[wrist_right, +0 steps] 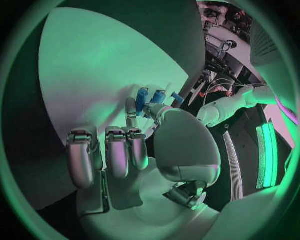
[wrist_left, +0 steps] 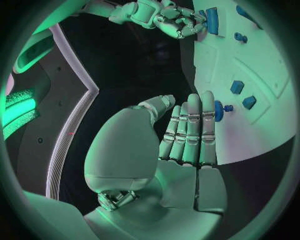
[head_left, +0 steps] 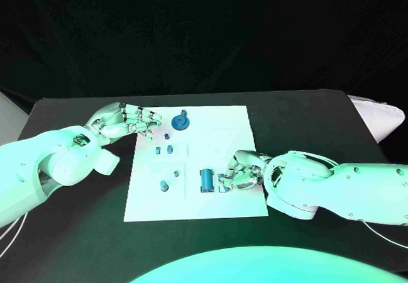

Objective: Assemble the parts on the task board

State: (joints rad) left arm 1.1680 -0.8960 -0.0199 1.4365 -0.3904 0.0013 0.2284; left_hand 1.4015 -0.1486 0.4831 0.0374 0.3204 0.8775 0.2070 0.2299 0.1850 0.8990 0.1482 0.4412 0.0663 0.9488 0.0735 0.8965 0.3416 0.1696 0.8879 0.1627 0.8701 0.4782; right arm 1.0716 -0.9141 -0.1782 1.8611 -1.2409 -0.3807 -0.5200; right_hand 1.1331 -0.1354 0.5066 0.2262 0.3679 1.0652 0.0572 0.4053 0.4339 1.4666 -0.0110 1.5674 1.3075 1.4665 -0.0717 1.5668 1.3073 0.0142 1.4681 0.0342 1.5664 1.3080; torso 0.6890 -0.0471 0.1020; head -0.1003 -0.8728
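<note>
Several blue parts show on the white task board [head_left: 230, 121] at mid-frame: a round gear [head_left: 180, 122] at upper left, two small blocks [head_left: 163, 149], a few small pegs [head_left: 170, 179], and a cylinder [head_left: 207, 179]. Right hand [head_left: 239, 174] is beside the cylinder, closed on a small blue part. Left hand [head_left: 123, 122], fingers together, empty, hovers beside the gear above the black table [head_left: 81, 235].

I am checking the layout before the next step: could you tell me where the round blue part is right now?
In the head view, the round blue part lies near the task board's far left corner, just beside the left hand's fingertips.
</note>
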